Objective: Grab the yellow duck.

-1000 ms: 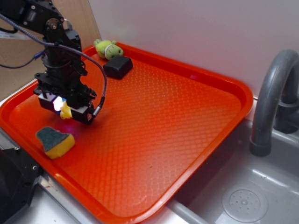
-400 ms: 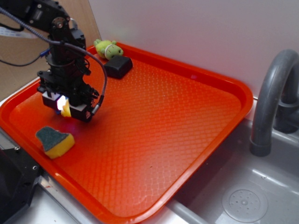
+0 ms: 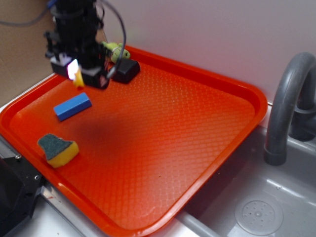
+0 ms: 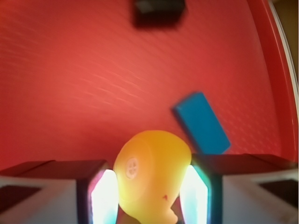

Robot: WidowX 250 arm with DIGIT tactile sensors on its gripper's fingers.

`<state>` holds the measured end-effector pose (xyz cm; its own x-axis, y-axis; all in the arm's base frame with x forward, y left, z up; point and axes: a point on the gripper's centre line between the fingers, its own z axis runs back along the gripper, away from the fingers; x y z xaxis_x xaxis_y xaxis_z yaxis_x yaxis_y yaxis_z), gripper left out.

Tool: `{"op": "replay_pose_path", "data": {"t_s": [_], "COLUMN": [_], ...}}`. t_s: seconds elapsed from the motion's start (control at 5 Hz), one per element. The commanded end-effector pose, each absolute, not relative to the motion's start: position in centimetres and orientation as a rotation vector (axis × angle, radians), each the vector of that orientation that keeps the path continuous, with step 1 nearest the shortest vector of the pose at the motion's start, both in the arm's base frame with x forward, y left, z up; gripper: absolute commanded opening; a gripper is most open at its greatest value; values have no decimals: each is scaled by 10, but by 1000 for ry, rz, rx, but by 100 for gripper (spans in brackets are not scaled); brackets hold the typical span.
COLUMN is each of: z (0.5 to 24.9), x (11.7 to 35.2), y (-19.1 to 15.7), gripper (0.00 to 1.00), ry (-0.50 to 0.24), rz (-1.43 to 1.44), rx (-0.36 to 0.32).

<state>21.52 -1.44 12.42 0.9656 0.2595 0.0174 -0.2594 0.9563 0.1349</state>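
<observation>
The yellow duck (image 3: 78, 80) hangs in the air above the back-left part of the orange tray (image 3: 197, 128), pinched between the two glowing pads of the tool (image 3: 79, 76). In the wrist view the yellow duck (image 4: 152, 175) fills the gap between the pads, its rounded body pressed on both sides, so the tool (image 4: 148, 186) is closed down to the duck's width and holds it clear of the tray (image 4: 70, 84).

Below and just in front of the duck a blue block (image 3: 72, 106) lies flat on the tray; the wrist view shows the blue block (image 4: 202, 122) at a slant. Near the tray's front-left edge sits a yellow sponge (image 3: 58, 149) with a dark scouring top. At the back lie a black box (image 3: 126, 70) and, behind it, a green plush toy (image 3: 116, 51) partly hidden by the arm. The black box (image 4: 158, 10) is blurred and cut off at the top of the wrist view.

The tray rests on a metal counter (image 3: 49, 217) beside a sink (image 3: 256, 207) with a grey faucet (image 3: 286, 108), below a pale wall. The duck's beak cannot be made out.
</observation>
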Motion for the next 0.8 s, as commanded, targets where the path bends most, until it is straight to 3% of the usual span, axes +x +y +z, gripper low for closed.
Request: {"op": "replay_pose_path", "data": {"t_s": [0.0,0.2,0.6], "z": [207,232,226], "x": [207,199,213], "y": [-39,-30,-18], "gripper": [0,0,0], "ry": [-157,-196,-169], "rz": [165,185,161], "rx": [-4,-49,-95]}}
